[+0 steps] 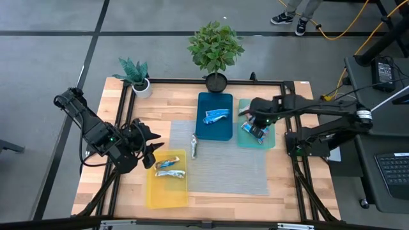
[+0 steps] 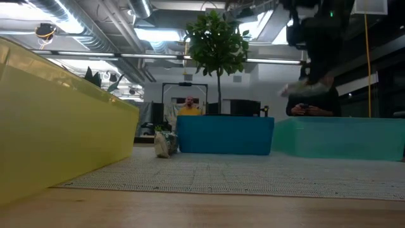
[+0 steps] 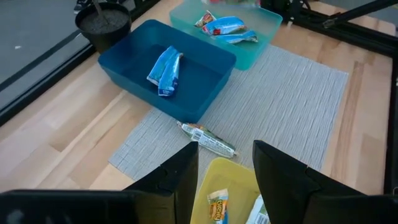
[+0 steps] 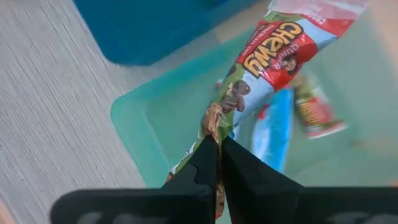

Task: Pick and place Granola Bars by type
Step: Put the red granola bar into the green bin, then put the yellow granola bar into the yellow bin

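Observation:
My right gripper (image 4: 218, 149) is shut on a granola bar with a red, blue and green wrapper (image 4: 273, 53), above the teal tray (image 1: 271, 142). That tray holds more red and blue bars (image 1: 254, 131). My left gripper (image 3: 225, 163) is open and empty over the yellow tray's (image 1: 165, 193) left edge. Two tan-white bars (image 1: 170, 168) lie in the yellow tray. Bright blue bars (image 1: 216, 115) lie in the dark blue tray (image 1: 214, 133). One silver-white bar (image 1: 193, 145) lies flat on the grey mat (image 1: 233, 167). My right gripper pinches the bar's crimped end (image 4: 215, 119) between its two fingertips. The fingers slant down toward the teal tray and lie along the bar. The rest of the wrapper reaches out beyond the fingers. In the low view the bar (image 2: 302, 88) hangs clear above the tray.
A tall potted plant (image 1: 215, 48) stands behind the blue tray, and a small one (image 1: 134, 73) at the far left corner. The three trays ring the mat. A dark frame runs along the table's edges. People show in the room beyond.

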Controlling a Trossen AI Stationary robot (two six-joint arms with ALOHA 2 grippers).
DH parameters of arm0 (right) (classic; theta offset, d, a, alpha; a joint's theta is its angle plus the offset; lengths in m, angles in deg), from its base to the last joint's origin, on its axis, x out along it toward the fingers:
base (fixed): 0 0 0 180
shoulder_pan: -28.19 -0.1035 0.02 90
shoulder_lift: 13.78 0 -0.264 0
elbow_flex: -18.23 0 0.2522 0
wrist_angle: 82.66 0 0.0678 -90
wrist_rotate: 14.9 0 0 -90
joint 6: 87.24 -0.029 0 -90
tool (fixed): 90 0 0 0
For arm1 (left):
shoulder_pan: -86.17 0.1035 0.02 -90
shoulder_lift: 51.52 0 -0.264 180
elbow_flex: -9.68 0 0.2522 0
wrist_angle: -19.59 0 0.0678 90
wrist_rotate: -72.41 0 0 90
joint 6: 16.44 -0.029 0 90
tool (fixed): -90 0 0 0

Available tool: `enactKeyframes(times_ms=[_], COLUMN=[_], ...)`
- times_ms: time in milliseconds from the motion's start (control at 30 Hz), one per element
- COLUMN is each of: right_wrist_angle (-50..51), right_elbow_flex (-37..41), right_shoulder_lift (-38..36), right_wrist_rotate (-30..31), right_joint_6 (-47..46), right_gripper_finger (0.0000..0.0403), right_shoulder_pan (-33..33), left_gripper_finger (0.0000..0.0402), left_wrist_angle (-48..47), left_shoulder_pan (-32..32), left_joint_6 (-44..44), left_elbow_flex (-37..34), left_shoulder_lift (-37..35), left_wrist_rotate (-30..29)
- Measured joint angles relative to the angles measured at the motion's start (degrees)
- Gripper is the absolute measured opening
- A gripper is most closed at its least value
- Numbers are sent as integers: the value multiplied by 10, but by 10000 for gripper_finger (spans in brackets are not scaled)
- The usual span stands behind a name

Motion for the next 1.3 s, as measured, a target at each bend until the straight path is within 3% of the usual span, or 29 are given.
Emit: enactKeyframes(times_ms=[267,500,967,1133,1300], right_wrist_angle=[-110,-195,-239,-240,-239], right_elbow_flex=[106,154,204,204,201], right_shoulder_lift=[4,4,4,4,4], right_wrist_rotate=[-57,-52,-61,-61,-73], right_joint_6=[-52,-93,-119,-118,-114], right_gripper_finger=[26,16,26,48,95], right_shoulder_pan=[5,5,5,4,4], left_gripper_finger=[144,145,144,145,144], left_wrist_angle=[0,0,-6,-7,-7], left_shoulder_pan=[0,0,0,0,0], left_joint_6=[23,29,35,36,37], left_elbow_flex=[0,0,-17,-17,-17], left_shoulder_lift=[0,0,0,0,0], left_wrist_rotate=[4,8,33,35,35])
